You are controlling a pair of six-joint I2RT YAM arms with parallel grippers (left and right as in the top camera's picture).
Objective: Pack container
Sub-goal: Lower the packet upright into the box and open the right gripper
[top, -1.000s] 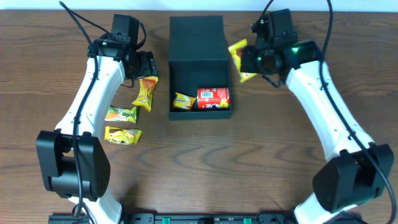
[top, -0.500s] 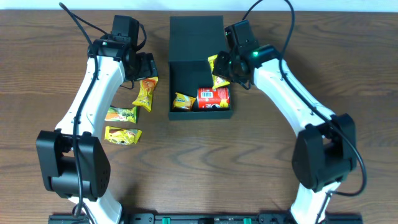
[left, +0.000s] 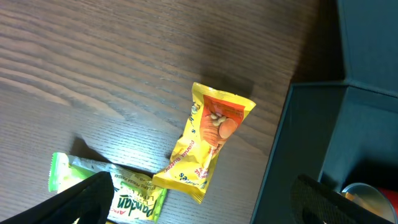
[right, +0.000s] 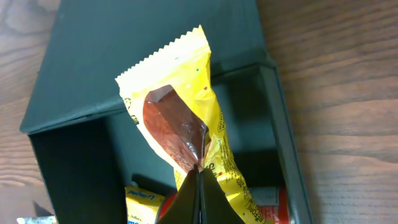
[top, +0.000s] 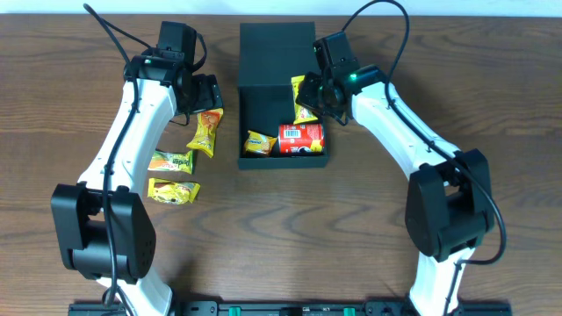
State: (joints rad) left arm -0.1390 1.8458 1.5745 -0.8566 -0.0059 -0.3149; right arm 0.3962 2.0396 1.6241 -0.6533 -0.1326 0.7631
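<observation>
The container point(top: 243, 123), a dark teal box with its flap lid point(top: 277, 53) folded back, stands at the table's middle. Inside lie a red can point(top: 301, 139) and a small yellow packet point(top: 260, 142). My right gripper point(top: 318, 95) is shut on a yellow packet with a brown picture point(top: 305, 98) and holds it over the box's right half. The right wrist view shows this packet point(right: 180, 118) pinched at its lower part by my right gripper point(right: 200, 177), above the container point(right: 81, 74). My left gripper point(top: 205, 95) stands open well above a yellow-orange nut packet point(top: 206, 130), left of the box.
In the left wrist view the nut packet point(left: 208, 140) lies beside a green Pandan packet point(left: 124, 194), with the container wall point(left: 298, 143) close on the right. A green packet point(top: 171, 161) and a yellow packet point(top: 173, 190) lie on the table further front left.
My right arm has swung left, carrying the yellow packet from beside the box's right side to above its inside. The left arm has stayed in place.
</observation>
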